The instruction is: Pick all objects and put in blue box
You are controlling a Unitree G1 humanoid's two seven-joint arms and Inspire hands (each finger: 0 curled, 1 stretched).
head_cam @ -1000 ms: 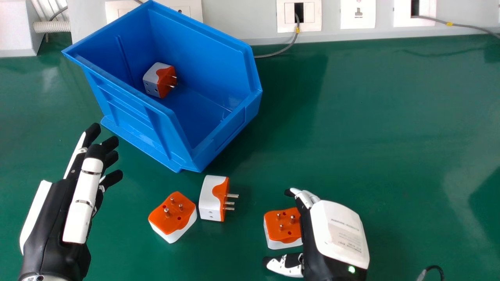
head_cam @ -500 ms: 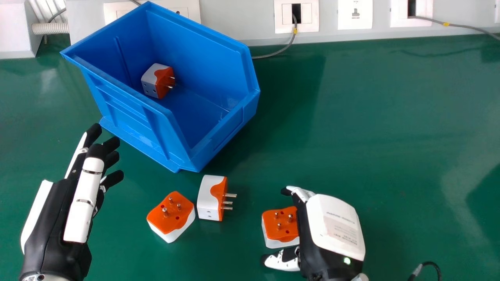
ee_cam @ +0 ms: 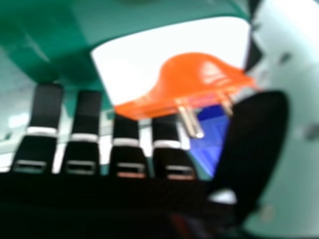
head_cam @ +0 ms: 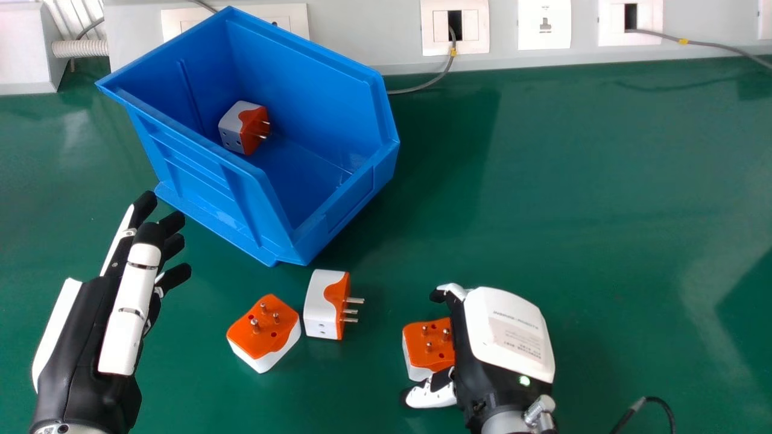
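one orange-and-white boxy plug adapter (head_cam: 431,358), beside right hand (head_cam: 506,331), fingers open; left hand (head_cam: 84,331), fingers extended; blue plastic box (head_cam: 205,193), similar adapter (head_cam: 234,128) inside.

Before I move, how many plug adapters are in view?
4: one in the blue box, two on the table in front of it, one at the right robot hand.

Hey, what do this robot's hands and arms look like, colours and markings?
The left hand is black with long white panels and black fingertips. The right hand has a rounded white back cover with small print and a green light near the wrist. The right forearm is silver.
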